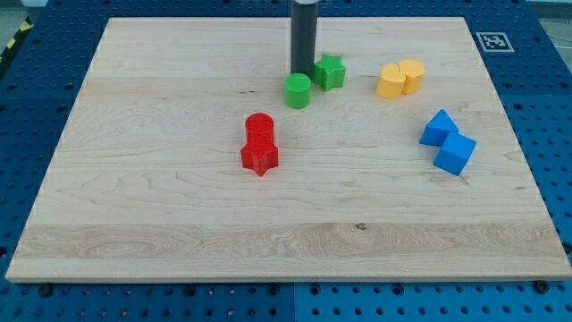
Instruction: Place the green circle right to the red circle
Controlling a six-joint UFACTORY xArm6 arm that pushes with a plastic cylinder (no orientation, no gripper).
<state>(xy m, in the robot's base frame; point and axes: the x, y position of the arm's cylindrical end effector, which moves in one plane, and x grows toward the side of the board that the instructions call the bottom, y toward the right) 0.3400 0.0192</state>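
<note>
My tip [301,73], a bare rod end effector with nothing to clamp, touches the green circle [298,90] at its 12 o'clock. That block sits at 1 o'clock of the red circle [259,126], apart. Judged barely begun: it must go to 3 o'clock.

Pale wooden surface [179,215] on a blue perforated base [545,107]. Green star [330,72] near the view's top centre. Two yellow blocks [399,79] touching, to the view's right of it, shapes unclear. Blue cube [456,153] and a second blue block [438,128] touching, at the view's right. Red star [259,157] near the middle. Black-and-white marker [492,41] at the top right corner.
</note>
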